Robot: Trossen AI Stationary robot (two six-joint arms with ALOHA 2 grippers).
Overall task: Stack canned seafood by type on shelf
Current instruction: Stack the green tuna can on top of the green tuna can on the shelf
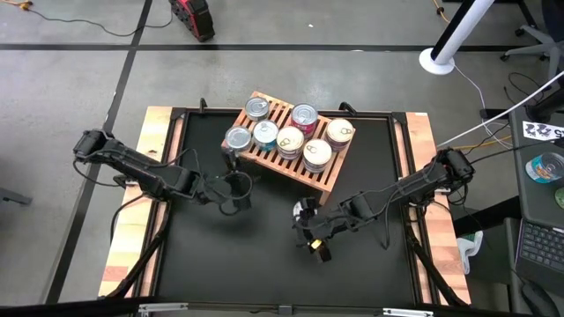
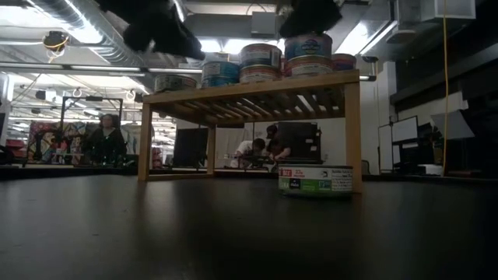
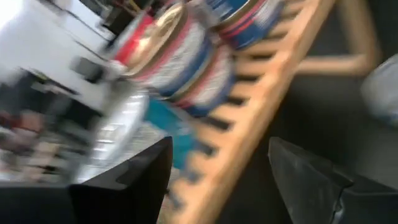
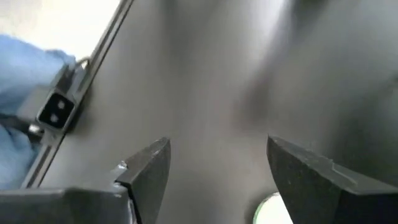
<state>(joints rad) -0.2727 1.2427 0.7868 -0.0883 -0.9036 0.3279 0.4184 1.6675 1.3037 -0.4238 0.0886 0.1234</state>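
Observation:
The wooden slat shelf stands on the black mat toward the table's far side, with several round tins on top, some of them stacked. In the low view the tins line the shelf's top. One more tin, with a green and white label, rests on the mat by the shelf's near right leg. My right gripper is open high over the mat, off to the near side of the tin, and the tin's pale rim shows between my fingers. My left gripper is open near the shelf's near left corner, facing the tins.
The black mat stretches wide between the shelf and the near edge. Wooden table borders run along both sides. A metal frame bar shows at the mat's edge. People are in the room beyond the table.

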